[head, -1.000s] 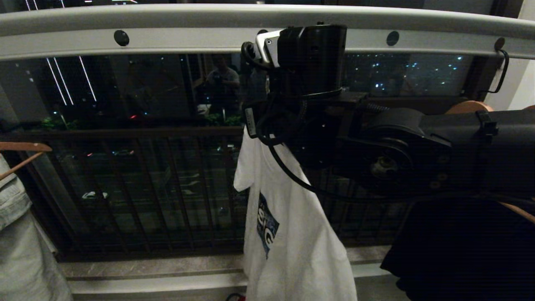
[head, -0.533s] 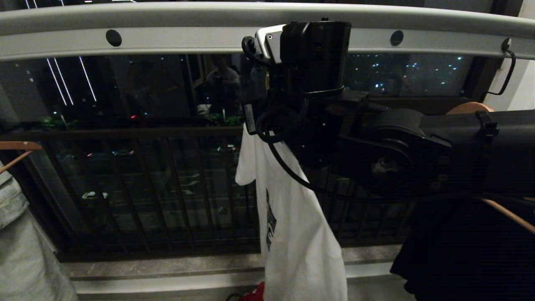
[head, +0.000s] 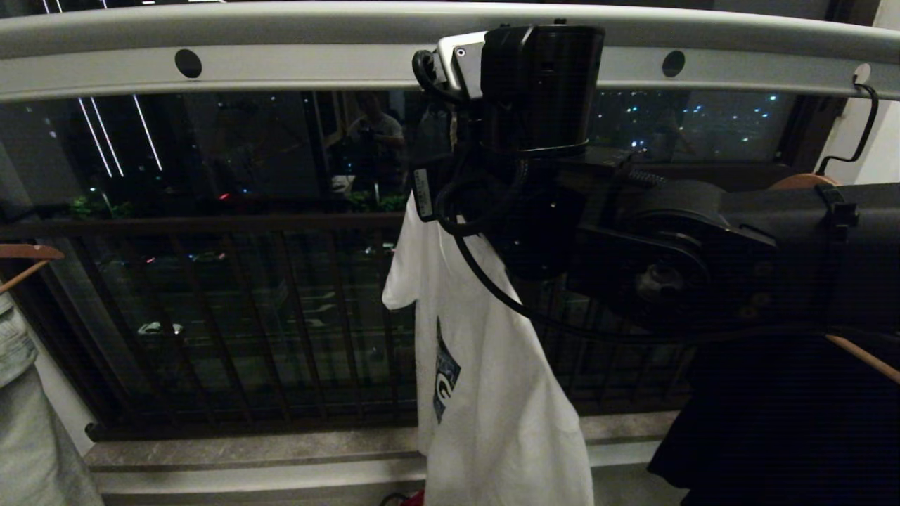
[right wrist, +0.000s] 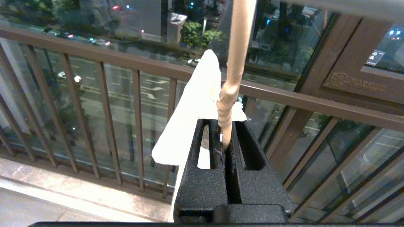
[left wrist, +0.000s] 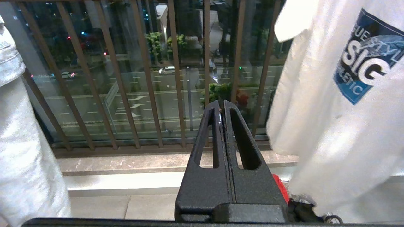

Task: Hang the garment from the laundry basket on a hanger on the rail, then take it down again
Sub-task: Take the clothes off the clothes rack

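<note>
The garment [head: 485, 393], a white T-shirt with a blue logo, hangs below the light-grey rail [head: 281, 63]. It also shows in the left wrist view [left wrist: 341, 110]. My right arm's wrist [head: 541, 91] is raised against the rail and hides the fingers in the head view. In the right wrist view my right gripper [right wrist: 224, 138] is shut on the twisted neck of the cream hanger [right wrist: 235, 63], with the garment [right wrist: 192, 119] draped just beyond. The hanger's hook is out of view. My left gripper [left wrist: 222, 105] is shut and empty, low, left of the garment. I cannot make out the laundry basket.
A black garment [head: 773, 422] on a brown wooden hanger hangs close on the right. A pale grey-green garment [head: 28, 422] hangs at the far left. Dark balcony railing bars [head: 246, 316] and a stone ledge [head: 246, 457] lie behind. A red thing [left wrist: 279, 186] sits low beside the left gripper.
The garment has swung and twisted under the hanger, its logo turning away and back. The rail and the other garments on it have shifted slightly. The right wrist sits a little higher against the rail.
</note>
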Robot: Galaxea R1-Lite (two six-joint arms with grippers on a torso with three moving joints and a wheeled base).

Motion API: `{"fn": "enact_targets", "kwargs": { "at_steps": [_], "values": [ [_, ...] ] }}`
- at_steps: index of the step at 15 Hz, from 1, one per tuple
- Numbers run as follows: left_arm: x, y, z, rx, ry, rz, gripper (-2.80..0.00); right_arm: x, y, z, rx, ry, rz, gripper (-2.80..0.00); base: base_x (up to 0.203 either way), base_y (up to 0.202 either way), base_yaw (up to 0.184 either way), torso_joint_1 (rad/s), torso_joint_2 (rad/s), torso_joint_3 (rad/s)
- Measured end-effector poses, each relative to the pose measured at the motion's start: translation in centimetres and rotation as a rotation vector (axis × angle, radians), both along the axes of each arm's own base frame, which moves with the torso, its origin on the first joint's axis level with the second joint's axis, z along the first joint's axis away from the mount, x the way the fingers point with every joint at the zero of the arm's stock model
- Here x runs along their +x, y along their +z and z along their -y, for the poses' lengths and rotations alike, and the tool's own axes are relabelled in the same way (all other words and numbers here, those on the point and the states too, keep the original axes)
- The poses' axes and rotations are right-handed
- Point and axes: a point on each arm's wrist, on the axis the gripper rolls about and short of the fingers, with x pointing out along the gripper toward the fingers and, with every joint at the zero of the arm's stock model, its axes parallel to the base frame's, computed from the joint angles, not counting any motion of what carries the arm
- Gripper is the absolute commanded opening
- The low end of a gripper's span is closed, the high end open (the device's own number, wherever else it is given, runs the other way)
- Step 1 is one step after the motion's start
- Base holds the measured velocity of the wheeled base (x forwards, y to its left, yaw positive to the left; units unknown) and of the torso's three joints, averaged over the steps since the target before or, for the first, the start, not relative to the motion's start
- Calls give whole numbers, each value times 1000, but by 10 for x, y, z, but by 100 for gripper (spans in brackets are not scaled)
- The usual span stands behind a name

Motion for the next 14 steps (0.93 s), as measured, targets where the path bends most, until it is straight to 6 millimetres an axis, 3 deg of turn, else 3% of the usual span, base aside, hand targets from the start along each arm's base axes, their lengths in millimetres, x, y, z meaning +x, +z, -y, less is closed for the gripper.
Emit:
{"fn": "enact_targets", "kwargs": {
  "at_steps": [14],
  "values": [
    [0, 0, 0, 0, 0, -1, -280, -19, 6, 6, -5, 16, -5, -280, 0, 0, 0, 0, 0, 0]
  ]
}}
